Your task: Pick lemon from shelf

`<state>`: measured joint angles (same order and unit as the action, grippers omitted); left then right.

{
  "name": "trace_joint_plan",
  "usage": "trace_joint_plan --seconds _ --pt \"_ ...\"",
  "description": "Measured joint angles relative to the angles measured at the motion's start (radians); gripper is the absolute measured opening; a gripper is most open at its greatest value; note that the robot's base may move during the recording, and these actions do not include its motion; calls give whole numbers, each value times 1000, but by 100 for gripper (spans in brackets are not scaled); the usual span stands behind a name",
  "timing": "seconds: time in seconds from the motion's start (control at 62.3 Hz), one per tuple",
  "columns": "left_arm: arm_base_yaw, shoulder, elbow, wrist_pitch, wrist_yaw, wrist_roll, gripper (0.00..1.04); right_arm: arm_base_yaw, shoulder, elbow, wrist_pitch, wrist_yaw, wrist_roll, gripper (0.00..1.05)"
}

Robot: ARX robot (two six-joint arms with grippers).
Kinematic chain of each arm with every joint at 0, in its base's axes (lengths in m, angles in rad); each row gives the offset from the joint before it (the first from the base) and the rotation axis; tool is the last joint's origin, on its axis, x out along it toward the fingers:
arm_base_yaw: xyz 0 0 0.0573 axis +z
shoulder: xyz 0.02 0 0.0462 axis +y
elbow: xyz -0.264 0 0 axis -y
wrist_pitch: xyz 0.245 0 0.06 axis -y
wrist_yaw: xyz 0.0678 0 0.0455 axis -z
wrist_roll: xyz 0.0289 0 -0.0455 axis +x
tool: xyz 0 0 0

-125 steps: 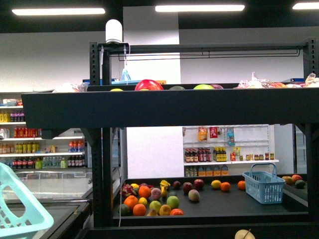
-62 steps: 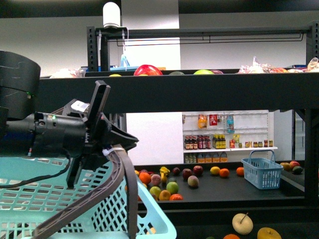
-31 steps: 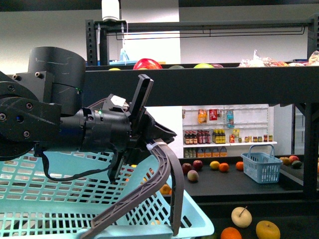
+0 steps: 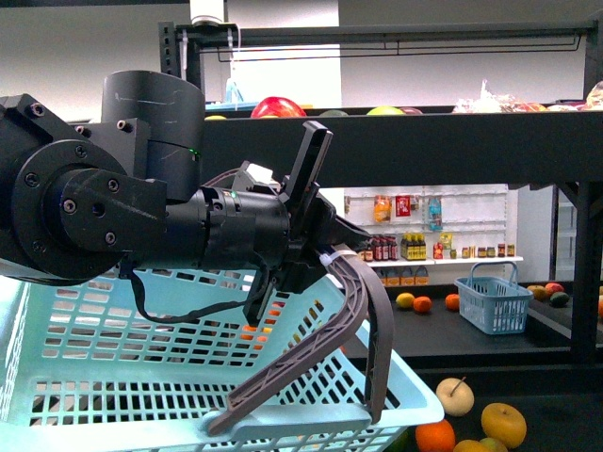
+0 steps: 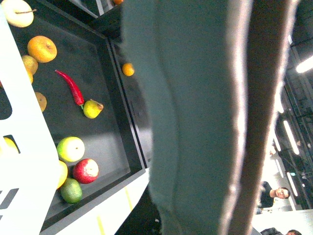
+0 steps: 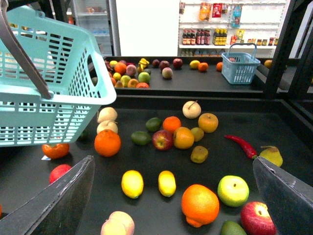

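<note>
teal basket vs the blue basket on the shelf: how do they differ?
The teal basket hangs tilted from the left gripper; the blue basket stands on the shelf. The teal basket has a grey handle, the blue basket a blue handle. Both are slotted plastic.

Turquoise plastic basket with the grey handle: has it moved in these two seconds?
Yes. The turquoise basket has swung rightward, from left of the black metal shelf's perforated upright to well past it.

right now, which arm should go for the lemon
Right. The left pincer is shut on the grey handle of the pale blue plastic basket; the right pincer is open and empty, with two yellow oval lemons on the black shelf deck in front of it.
</note>
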<state>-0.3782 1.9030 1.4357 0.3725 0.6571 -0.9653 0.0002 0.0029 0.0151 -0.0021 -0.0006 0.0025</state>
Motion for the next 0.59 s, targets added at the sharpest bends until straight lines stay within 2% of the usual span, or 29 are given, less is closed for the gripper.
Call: trace_joint_plan --seconds 0.016,0.048,0.08,0.112,0.193,0.289,0.433,0.594 --pt "0 0 0 0 0 0 7 3 2 0 -1 13 0 97" --pt "-1 0 0 0 0 0 7 32 19 3 -19 114 4 97" --pt "-2 1 0 -1 -1 0 7 77 58 10 -37 261 13 97" --pt "-1 1 0 -1 -1 0 7 93 93 12 -39 341 16 97" --pt "-2 1 1 -1 -3 4 7 87 190 16 -22 425 26 97" --pt "-2 1 1 -1 -3 4 7 52 369 40 48 375 43 97" --pt "-3 1 1 -1 0 5 7 -5 777 143 248 212 89 97" --pt "-3 1 1 -1 -3 5 7 -14 1241 312 419 82 96 97"
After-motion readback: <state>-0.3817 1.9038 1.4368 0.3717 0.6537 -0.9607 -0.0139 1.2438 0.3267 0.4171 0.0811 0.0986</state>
